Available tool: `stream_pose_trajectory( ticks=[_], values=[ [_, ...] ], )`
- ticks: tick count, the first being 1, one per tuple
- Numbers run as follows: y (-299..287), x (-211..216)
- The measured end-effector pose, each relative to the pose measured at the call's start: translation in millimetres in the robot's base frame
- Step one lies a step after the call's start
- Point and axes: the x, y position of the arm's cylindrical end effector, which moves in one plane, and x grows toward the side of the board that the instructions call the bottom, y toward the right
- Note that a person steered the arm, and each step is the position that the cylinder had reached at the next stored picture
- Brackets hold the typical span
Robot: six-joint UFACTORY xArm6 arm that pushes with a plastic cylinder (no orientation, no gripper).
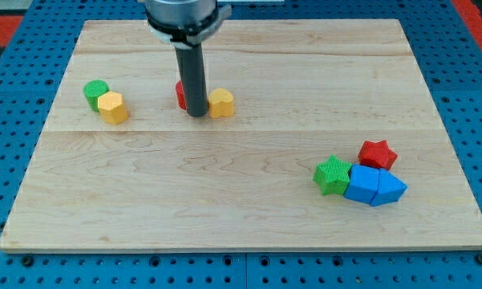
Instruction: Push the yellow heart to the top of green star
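The counter is pale, matt wood with visible grain and plank seams. The green star looks ridged matt plastic. The rod above my tip is dark, slightly glossy.

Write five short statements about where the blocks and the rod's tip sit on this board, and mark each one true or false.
1. My tip stands between a red block and the yellow heart. True.
2. The yellow heart already lies at the green star. False: the heart is near the view's top centre and the star is at the view's lower right, far apart.
3. A green block touches a yellow block at the view's left. True.
4. The red star is on the view's left side. False: it sits at the right, above the blue blocks.
5. The green star stands alone. False: it touches the blue blocks.
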Motion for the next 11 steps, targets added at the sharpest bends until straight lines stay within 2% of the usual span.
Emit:
stream_pose_trajectory(
  ticks=[1,2,4,5,6,8,10,11],
  values=[
    [38,-6],
    [111,9],
    [160,-10],
    [166,33],
    [151,16],
    [162,64],
    [110,76],
    [172,90]
  ],
)
